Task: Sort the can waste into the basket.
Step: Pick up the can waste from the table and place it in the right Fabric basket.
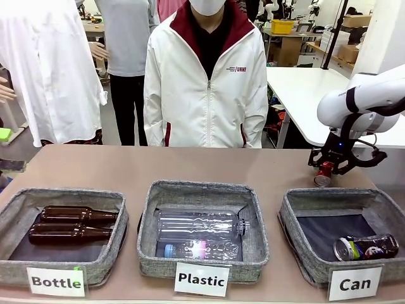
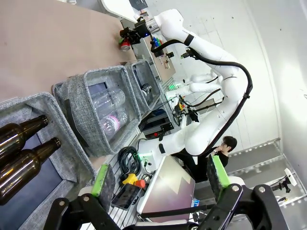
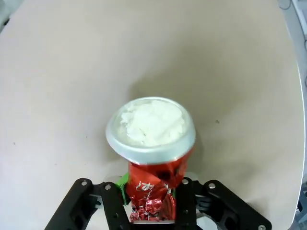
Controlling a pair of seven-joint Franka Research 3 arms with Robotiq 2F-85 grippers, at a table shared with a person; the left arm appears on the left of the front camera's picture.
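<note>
At the table's far right, just behind the "Can" basket (image 1: 329,194), a crushed red can (image 1: 324,175) rests on the table. My right gripper (image 1: 326,170) is shut on it. In the right wrist view the green-padded fingers (image 3: 123,184) squeeze the crumpled red body while the can's silver end (image 3: 151,125) points at the camera. A black can with green-yellow marks (image 1: 366,247) lies on its side inside the "Can" basket. My left gripper (image 2: 160,187) stays open and holds nothing; beyond it the red can (image 2: 125,44) shows far off in the other arm's grip.
A "Bottle" basket (image 1: 12,269) at the left holds two brown glass bottles (image 1: 73,225). The middle "Plastic" basket (image 1: 152,253) holds clear plastic bottles (image 1: 199,234). A person in a white jacket (image 1: 205,82) stands at the far side. Bare tabletop lies behind the baskets.
</note>
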